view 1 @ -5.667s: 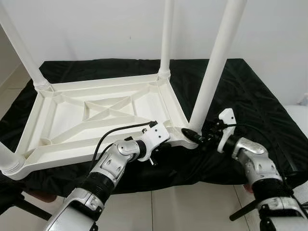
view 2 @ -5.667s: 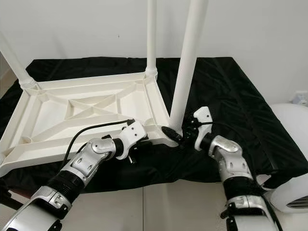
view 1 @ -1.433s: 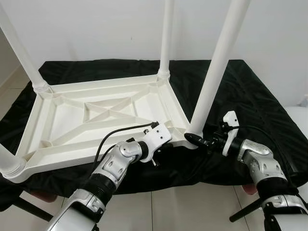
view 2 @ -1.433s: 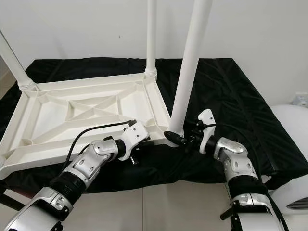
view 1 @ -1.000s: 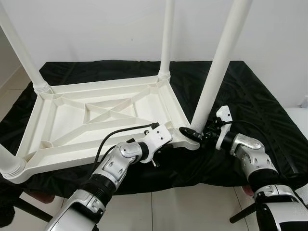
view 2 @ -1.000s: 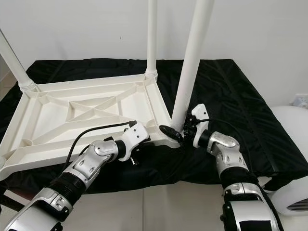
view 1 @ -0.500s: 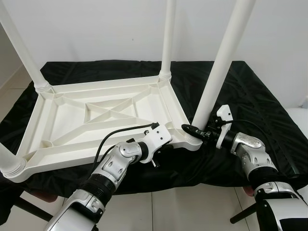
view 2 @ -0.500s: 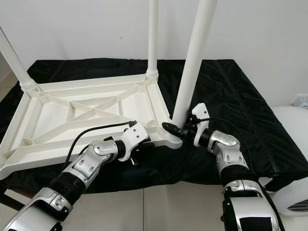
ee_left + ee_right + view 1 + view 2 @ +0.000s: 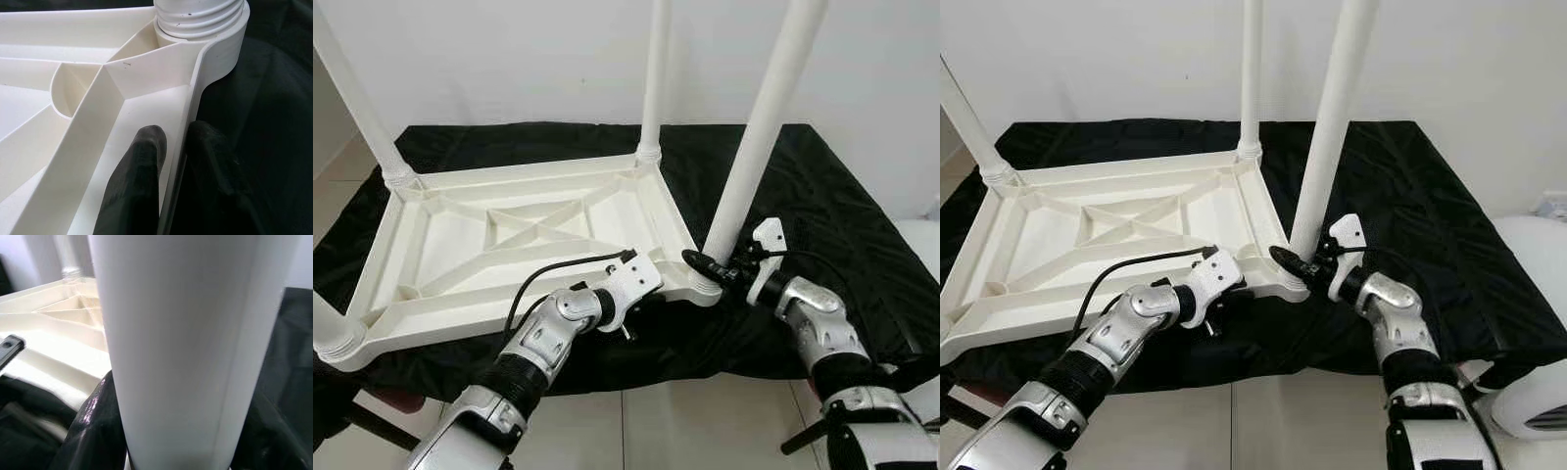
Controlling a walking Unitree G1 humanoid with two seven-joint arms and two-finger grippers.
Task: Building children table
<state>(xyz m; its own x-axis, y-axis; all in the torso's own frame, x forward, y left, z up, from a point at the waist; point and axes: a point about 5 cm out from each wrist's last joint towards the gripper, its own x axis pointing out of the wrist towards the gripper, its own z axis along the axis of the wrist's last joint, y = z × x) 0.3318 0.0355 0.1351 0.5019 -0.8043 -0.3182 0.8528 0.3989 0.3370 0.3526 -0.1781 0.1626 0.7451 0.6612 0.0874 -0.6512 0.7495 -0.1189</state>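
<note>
A white plastic children's table (image 9: 509,235) lies upside down on a black cloth (image 9: 822,186), its legs pointing up. My left gripper (image 9: 173,147) is shut on the table's near rim, one finger (image 9: 142,166) inside the rim wall and the other outside, close to the near right corner socket (image 9: 195,19). My right gripper (image 9: 710,266) clasps the base of the near right leg (image 9: 754,137), which fills the space between its black fingers (image 9: 93,431) in the right wrist view. That leg leans slightly to the right.
Other legs stand at the far left corner (image 9: 357,98), the far right corner (image 9: 654,78) and the near left corner (image 9: 328,328). A white wall rises behind. Tiled floor (image 9: 685,421) lies below the cloth's front edge. A round white appliance (image 9: 1538,294) sits at the right.
My right gripper has shifted slightly around the base of the near right leg, its wrist turning. The left gripper stays on the rim.
</note>
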